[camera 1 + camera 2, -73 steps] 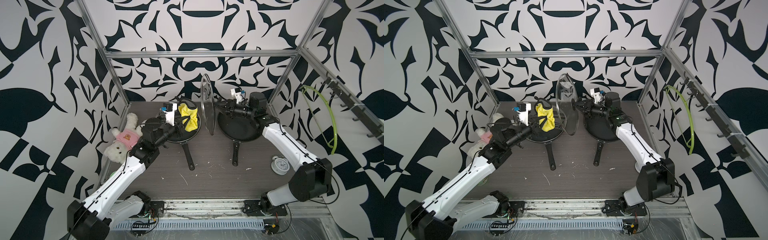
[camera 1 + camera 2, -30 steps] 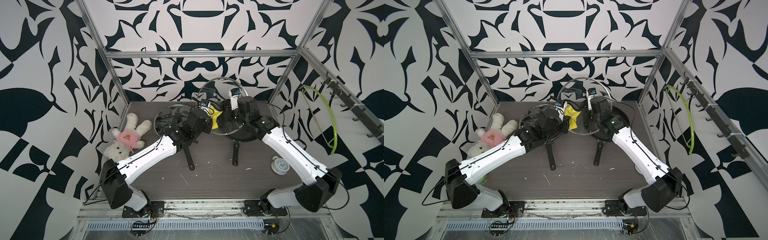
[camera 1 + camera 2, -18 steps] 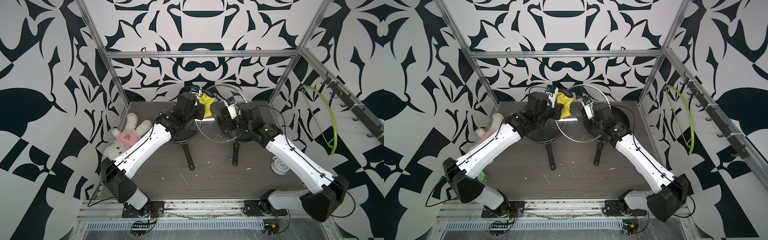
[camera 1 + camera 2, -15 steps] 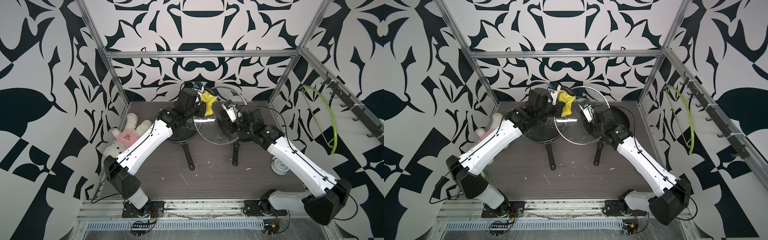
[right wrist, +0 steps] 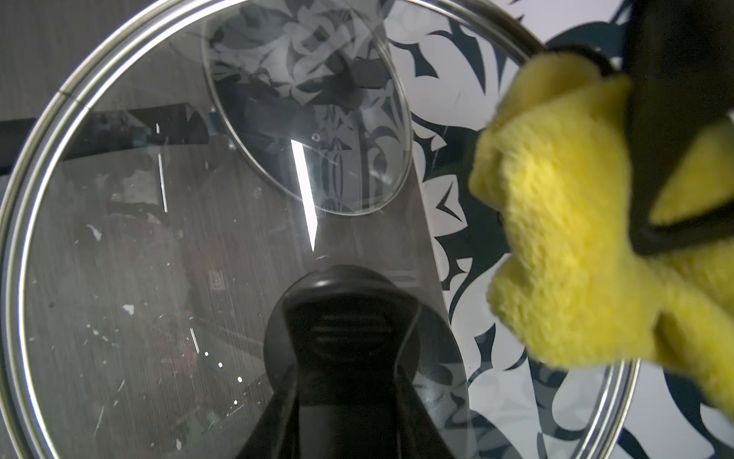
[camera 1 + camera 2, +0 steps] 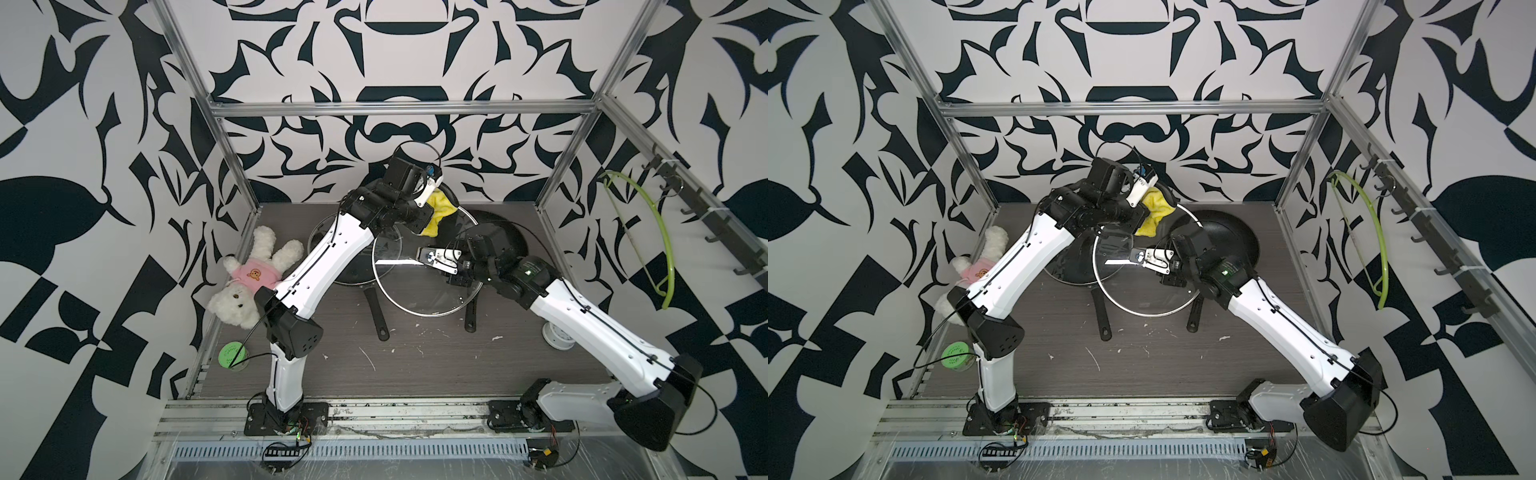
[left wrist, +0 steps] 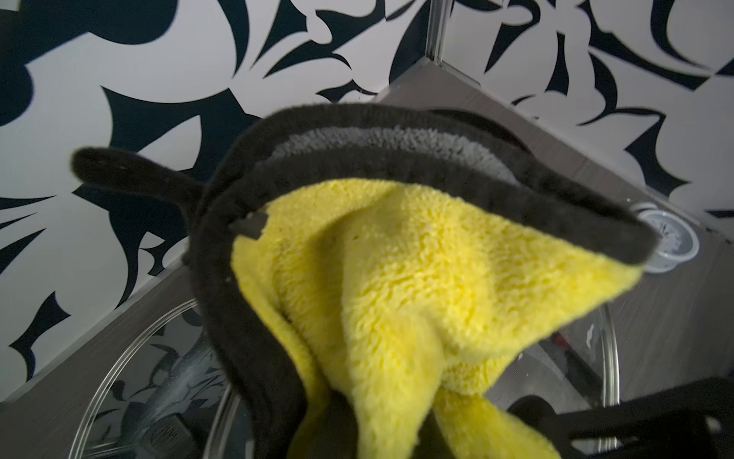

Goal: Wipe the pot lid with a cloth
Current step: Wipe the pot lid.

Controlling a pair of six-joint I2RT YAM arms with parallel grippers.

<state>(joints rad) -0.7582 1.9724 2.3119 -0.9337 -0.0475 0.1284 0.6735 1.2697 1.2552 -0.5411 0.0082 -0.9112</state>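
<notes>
The pot lid (image 6: 415, 293) (image 6: 1142, 293) is a glass disc with a steel rim. It hangs nearly flat above the table between the two pans. My right gripper (image 6: 459, 272) (image 6: 1169, 270) is shut on the lid's black knob (image 5: 341, 318), with a finger on each side of it. The yellow cloth (image 6: 438, 208) (image 6: 1154, 212) is bunched in my left gripper (image 6: 426, 214), which is shut on it. The cloth rests against the lid's far rim on the knob side, as the right wrist view shows (image 5: 556, 258). In the left wrist view the cloth (image 7: 397, 278) hides the fingers.
A black frying pan (image 6: 332, 266) with a smaller glass lid on it lies left of the held lid. Another black pan (image 6: 509, 232) lies behind my right wrist. A teddy bear (image 6: 253, 282), a green roll (image 6: 230, 355) and a white round alarm clock lie near the table's sides.
The lid has tipped from standing edge-on to the camera to nearly flat and has come lower and forward. The left gripper carried the cloth from above the left pan to the lid's far rim.
</notes>
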